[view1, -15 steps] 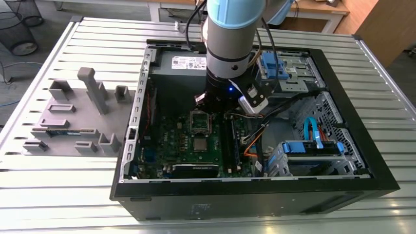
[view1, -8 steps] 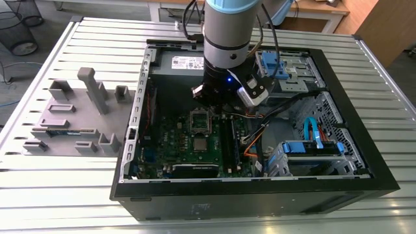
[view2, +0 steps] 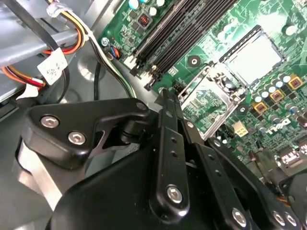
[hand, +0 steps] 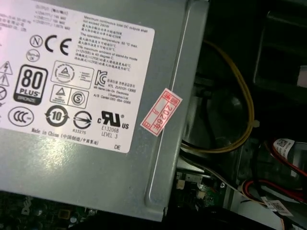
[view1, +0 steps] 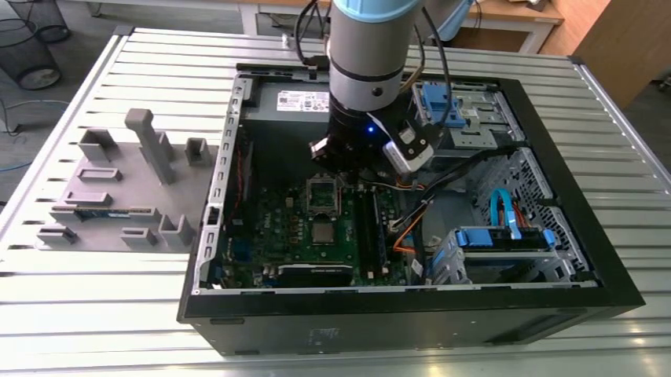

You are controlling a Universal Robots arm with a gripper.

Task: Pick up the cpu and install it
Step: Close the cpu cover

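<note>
Exterior view: the black gripper (view1: 344, 174) hung inside the open black computer case (view1: 419, 326).
The small silver-grey square cpu (view1: 322, 232) seemed to sit on the green motherboard (view1: 275, 228), near the gripper, apart from it. Second wrist view: the gripper was shut. First wrist view: a grey metal power supply box (hand: 96, 182).

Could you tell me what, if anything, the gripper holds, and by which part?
Nothing: the gripper hangs over the motherboard, shut and empty.
</note>
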